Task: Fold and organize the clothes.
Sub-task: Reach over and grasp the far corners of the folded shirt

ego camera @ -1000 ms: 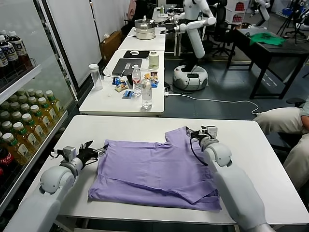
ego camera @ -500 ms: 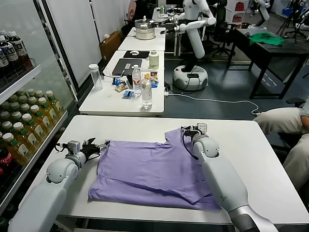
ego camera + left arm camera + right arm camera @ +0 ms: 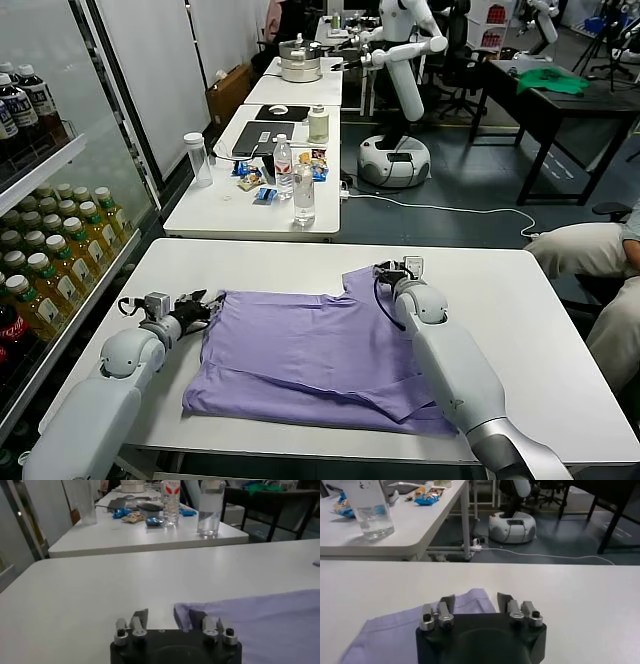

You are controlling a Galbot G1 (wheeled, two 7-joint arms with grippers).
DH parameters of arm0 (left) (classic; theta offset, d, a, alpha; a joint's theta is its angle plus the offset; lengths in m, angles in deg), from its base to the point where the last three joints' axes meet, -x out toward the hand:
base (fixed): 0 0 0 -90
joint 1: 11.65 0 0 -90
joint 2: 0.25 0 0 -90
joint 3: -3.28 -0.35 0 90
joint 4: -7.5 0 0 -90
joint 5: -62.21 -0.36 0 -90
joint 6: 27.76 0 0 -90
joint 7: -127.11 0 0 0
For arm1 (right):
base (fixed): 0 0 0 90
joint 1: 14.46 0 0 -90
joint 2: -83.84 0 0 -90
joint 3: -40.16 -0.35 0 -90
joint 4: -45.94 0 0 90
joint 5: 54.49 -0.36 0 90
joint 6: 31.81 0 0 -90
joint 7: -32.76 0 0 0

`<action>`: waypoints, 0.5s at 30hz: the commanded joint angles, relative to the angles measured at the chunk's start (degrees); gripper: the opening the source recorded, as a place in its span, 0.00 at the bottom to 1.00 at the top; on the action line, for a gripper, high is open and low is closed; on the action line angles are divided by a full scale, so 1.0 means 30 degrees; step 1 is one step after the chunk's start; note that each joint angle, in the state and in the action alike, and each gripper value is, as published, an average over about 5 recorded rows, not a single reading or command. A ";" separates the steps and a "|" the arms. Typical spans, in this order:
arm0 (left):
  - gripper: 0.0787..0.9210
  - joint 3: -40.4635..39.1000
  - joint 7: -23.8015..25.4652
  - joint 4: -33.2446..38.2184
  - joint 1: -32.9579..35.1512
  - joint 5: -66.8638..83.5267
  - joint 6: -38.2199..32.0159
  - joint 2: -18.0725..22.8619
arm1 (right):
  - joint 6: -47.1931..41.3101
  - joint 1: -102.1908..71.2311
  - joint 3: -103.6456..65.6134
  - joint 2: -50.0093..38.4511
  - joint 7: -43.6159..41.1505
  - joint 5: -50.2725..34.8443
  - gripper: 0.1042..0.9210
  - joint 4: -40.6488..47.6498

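One soft, light purple T-shirt lies flat in the middle of a smooth white table. It has a few folds and wrinkles. One flap is folded over near the front edge.

There are two hands, and each has two dark fingers. The left hand is low at the shirt's far left corner. Its fingers stand apart, not squeezed. The corner of the cloth sits right by one of them. The right hand is low at the shirt's far right corner. Its fingers stand apart too, with the purple edge between them. Neither hand is pinching the cloth.

On the next white table stand two clear plastic bottles. A tall clear cup stands there as well, and some small blue snack packs lie near them. The bottle labels are too small to read.

On the left, a glass case holds rows of drink bottles with pale caps.
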 commanded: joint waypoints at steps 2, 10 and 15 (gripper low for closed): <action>0.39 -0.0091 0.0789 0.0107 0.0217 -0.0325 -0.0188 -0.0054 | 0.0421 -0.0042 0.0098 -0.0039 -0.0323 0.0197 0.33 0.0086; 0.12 0.0477 -0.0589 0.2093 0.1148 0.1538 -0.1251 -0.0651 | 0.0121 -0.2315 0.0373 -0.1605 0.0663 -0.1227 0.06 -0.5586; 0.01 0.1599 -0.1607 0.5805 0.4281 0.2807 -0.1649 -0.1745 | -0.0871 -0.6157 -0.0040 -0.4229 0.1499 -0.2560 0.02 -1.2941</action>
